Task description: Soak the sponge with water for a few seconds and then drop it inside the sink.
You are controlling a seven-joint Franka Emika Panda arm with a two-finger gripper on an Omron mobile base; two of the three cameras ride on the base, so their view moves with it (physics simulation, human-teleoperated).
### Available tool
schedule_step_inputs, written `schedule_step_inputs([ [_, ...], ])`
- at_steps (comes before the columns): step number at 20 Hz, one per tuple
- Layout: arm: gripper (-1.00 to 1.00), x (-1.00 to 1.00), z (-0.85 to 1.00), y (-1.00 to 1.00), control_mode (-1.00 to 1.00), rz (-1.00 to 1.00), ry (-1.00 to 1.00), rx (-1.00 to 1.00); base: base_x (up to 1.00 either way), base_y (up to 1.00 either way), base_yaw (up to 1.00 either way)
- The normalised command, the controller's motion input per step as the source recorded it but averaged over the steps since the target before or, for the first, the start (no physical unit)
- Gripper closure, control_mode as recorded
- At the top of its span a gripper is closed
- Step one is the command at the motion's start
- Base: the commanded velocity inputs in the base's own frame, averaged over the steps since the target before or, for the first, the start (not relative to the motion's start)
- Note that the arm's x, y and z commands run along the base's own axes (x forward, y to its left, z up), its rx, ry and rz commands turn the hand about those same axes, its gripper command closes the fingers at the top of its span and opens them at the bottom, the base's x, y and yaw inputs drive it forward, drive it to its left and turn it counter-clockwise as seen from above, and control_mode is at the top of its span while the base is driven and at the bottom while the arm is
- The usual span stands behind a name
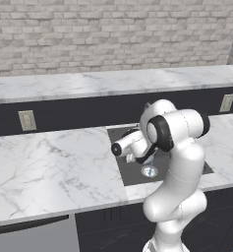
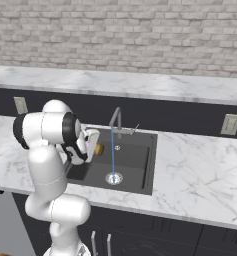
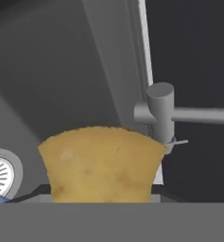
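Observation:
In the right base view my gripper [image 2: 96, 148] is shut on the sponge [image 2: 99, 149], a small mustard block held above the left part of the sink [image 2: 140, 170]. The water [image 2: 113, 152] falls as a thin blue stream from the gooseneck faucet [image 2: 117, 119] to the round drain [image 2: 113, 178], a little right of the sponge and apart from it. In the hand view the sponge [image 3: 101, 163] sits between my fingertips [image 3: 34, 192], with the drain [image 3: 0, 177] at the left and the faucet [image 3: 160, 111] beyond. In the left base view my arm hides the sponge; the drain [image 1: 149, 171] shows.
White marble counter [image 2: 190, 175] surrounds the basin, with a raised marble ledge [image 2: 140, 85] and brick wall behind. Wall outlets [image 2: 230, 124] sit on the dark backsplash. A small faucet lever [image 2: 134, 130] stands right of the spout. Dark cabinets run below the counter.

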Motion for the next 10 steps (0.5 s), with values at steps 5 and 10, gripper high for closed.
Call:
schedule_step_inputs([
  [5, 1.0, -0.26, 0.28, 0.03, -1.0, 0.0, 0.0, 0.01, 0.0, 0.0, 0.0],
  [10, 1.0, -0.24, 0.41, 0.0, -1.0, -0.02, 0.0, 0.06, 0.0, 0.0, 0.0],
])
